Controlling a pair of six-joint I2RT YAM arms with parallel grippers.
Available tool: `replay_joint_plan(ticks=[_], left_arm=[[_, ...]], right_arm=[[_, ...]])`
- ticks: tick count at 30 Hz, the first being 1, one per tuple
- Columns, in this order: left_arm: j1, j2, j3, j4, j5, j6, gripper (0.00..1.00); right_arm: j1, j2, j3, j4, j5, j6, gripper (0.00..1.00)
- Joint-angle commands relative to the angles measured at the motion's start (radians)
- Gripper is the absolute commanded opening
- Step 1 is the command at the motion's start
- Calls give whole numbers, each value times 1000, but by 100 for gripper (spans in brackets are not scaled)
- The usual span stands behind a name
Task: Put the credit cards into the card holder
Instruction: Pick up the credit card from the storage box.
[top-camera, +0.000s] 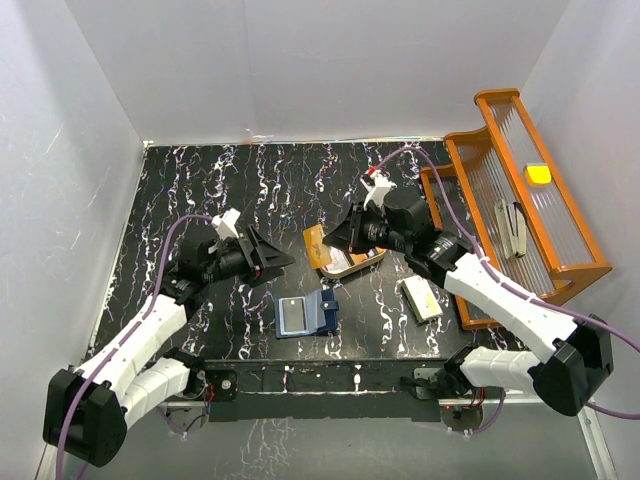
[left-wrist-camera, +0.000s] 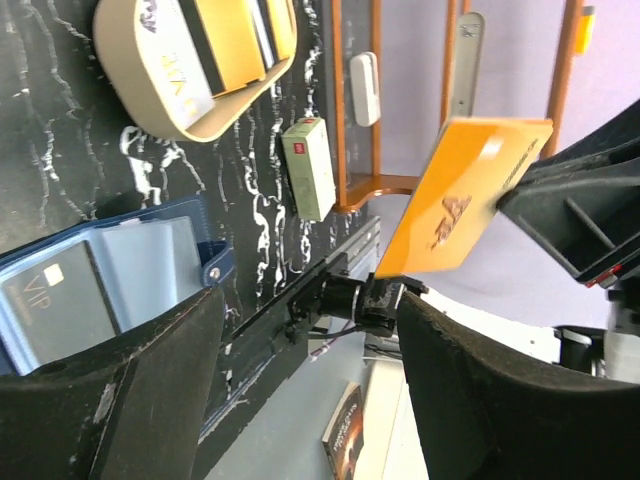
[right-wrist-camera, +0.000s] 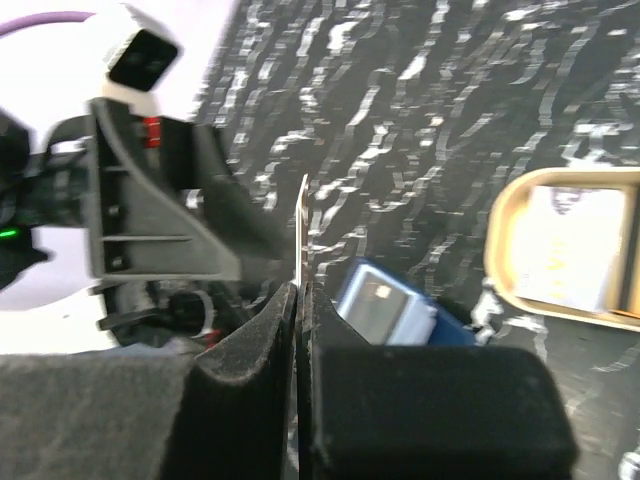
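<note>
My right gripper (top-camera: 337, 236) is shut on an orange credit card (top-camera: 314, 245) and holds it in the air, left of the tan tray. In the left wrist view the card (left-wrist-camera: 465, 195) hangs tilted; in the right wrist view it (right-wrist-camera: 303, 225) shows edge-on between the shut fingers (right-wrist-camera: 270, 340). The navy card holder (top-camera: 305, 313) lies open on the table with a grey card (left-wrist-camera: 55, 295) inside; it also shows in the right wrist view (right-wrist-camera: 385, 305). My left gripper (top-camera: 270, 255) is open and empty, facing the card from the left.
The tan tray (top-camera: 372, 262) holds more cards (left-wrist-camera: 215, 50). A cream block (top-camera: 422, 298) lies right of the card holder. An orange rack (top-camera: 520, 190) stands along the right side. White walls close in the black marbled table (top-camera: 230, 190).
</note>
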Motion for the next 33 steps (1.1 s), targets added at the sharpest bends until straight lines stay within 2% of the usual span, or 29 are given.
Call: replay_joint_plan(ticks=[1, 3, 9, 19, 22, 25, 27, 31, 33], left_arm=[[-5, -16, -29, 156, 93, -79, 68], [-5, -13, -39, 200, 106, -98, 68], [-6, -20, -73, 341, 145, -159, 59], [-5, -22, -108, 416, 149, -194, 25], [-5, -21, -130, 466, 160, -221, 26], [-5, -23, -155, 547, 169, -265, 37], [-5, -26, -163, 577, 169, -280, 30], [-5, -30, -165, 590, 170, -279, 6], [-5, -30, -173, 605, 174, -282, 0]], right_arm=[[3, -43, -77, 299, -213, 202, 0], [3, -48, -104, 346, -247, 245, 0], [4, -43, -132, 392, -271, 296, 0], [5, -3, -179, 510, -348, 377, 0], [5, 3, -181, 508, -347, 379, 0], [5, 11, -191, 527, -354, 396, 0], [5, 17, -198, 552, -363, 412, 0], [5, 34, -196, 559, -380, 415, 0], [5, 39, -191, 557, -394, 410, 0]])
